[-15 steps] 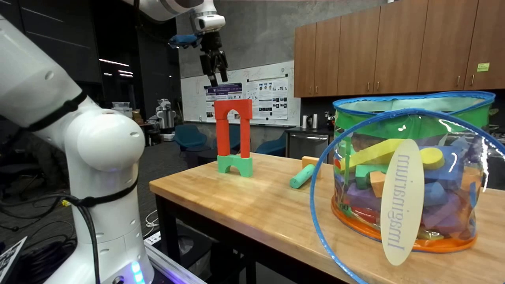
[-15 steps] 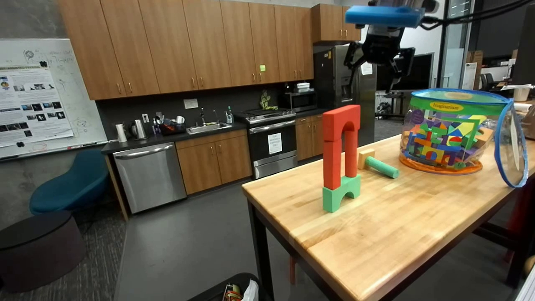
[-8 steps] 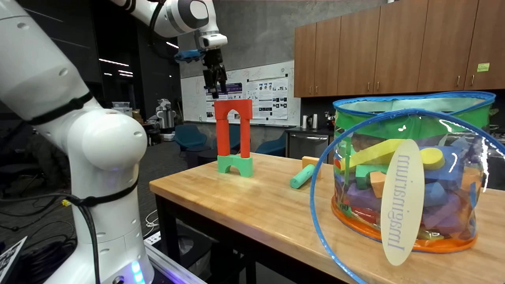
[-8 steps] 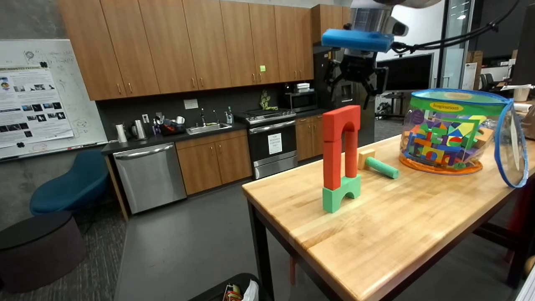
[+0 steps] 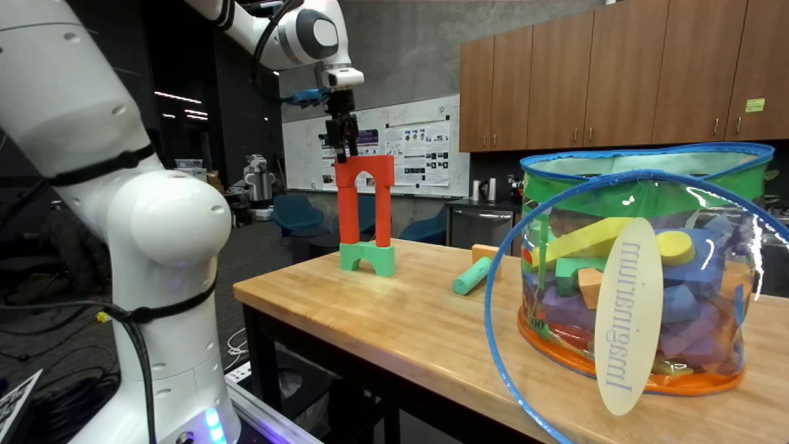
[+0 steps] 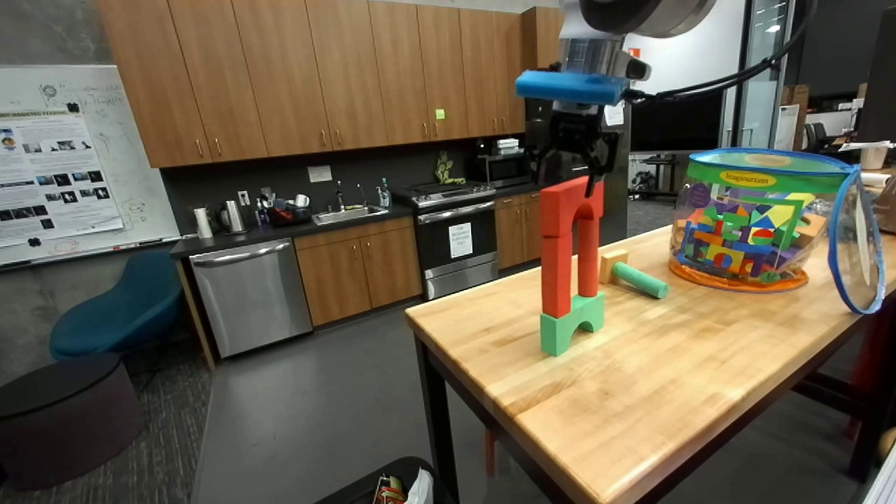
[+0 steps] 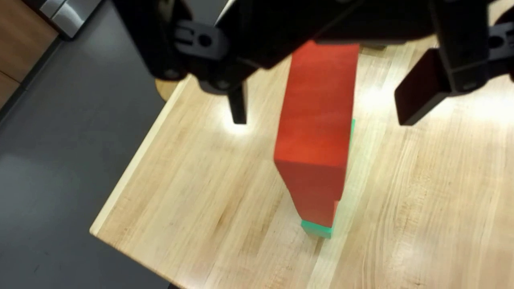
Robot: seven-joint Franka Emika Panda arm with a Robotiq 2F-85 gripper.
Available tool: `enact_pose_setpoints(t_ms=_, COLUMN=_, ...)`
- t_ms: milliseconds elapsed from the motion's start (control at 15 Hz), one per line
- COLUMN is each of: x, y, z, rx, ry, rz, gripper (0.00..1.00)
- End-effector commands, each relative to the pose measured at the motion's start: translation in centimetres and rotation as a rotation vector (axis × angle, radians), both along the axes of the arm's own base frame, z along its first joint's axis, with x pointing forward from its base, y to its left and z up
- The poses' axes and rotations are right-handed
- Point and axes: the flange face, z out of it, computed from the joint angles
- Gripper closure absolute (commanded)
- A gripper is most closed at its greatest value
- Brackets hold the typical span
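The surface (image 6: 672, 392): pale wood, streaked grain. We note a clear plastic drum (image 6: 805, 183), green-banded with blue trim, at right in both exterior views; left of it a green cylinder (image 6: 640, 280) lies on its side. The red arch (image 7: 319, 108), matte, flat-topped, square-edged, sits near the centre of the wrist view; we see it level on two slim red posts (image 5: 383, 216) that stand on a green arch (image 5: 368, 251). We find the jaws apart, gaps showing either side of the red arch.

Red arch (image 7: 317, 108) partly behind tool (image 7: 322, 123)
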Motion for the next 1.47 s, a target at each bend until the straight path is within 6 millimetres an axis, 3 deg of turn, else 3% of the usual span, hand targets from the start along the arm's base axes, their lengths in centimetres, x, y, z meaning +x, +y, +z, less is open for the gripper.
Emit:
enact_pose_setpoints(t_ms=0, x=1.4, y=0.6, z=0.3, rx=-0.002, ry=0.002, rz=-0.011, gripper=0.39)
enact_pose_setpoints(t_ms=333, x=1.9, y=0.6, z=0.9, rx=-0.005, ry=-0.002, rz=-0.006, gripper=0.79)
enact_pose_setpoints(t_ms=400, x=1.8, y=0.5, z=1.1, rx=-0.007, ry=-0.005, rz=-0.003, gripper=0.83)
enact_pose_setpoints(t_ms=667, x=1.2, y=-0.4, z=2.6, rx=-0.024, ry=-0.016, rz=-0.012, gripper=0.83)
enact_pose_setpoints(t_ms=1400, x=-1.3, y=-8.3, z=7.1, rx=-0.048, ry=-0.042, rz=-0.082, gripper=0.83)
